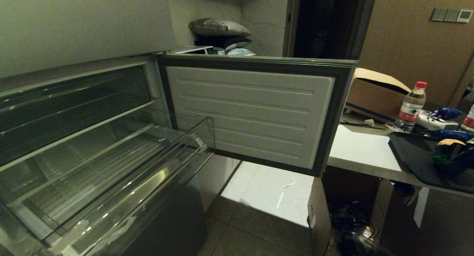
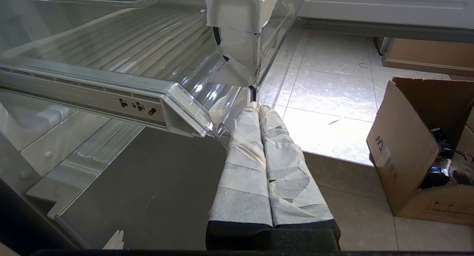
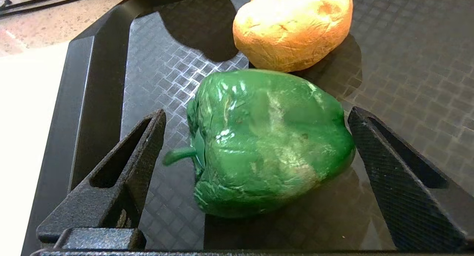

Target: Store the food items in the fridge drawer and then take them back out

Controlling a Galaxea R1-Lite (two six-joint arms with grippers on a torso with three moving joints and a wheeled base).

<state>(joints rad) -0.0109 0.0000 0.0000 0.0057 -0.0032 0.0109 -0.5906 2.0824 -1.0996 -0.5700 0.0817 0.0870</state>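
The fridge drawer [image 1: 122,174], clear plastic with a ribbed floor [image 2: 129,45], stands pulled out of the open fridge and holds nothing. A green bell pepper [image 3: 266,141] lies on its side on a black tray [image 3: 96,82], with a tan potato-like item [image 3: 296,26] just behind it. My right gripper [image 3: 257,117] is open and low over the tray. Its fingers sit on either side of the pepper, apart from it. In the head view the pepper [image 1: 440,158] shows at the far right on the table. My left gripper [image 2: 258,107], wrapped in tape, is shut beside the drawer's front corner.
The fridge door [image 1: 255,111] hangs open between the drawer and the white table [image 1: 363,148]. A water bottle [image 1: 410,107], blue packets [image 1: 446,112] and a cardboard box [image 1: 374,93] sit on the table. Another open cardboard box [image 2: 418,145] stands on the tiled floor.
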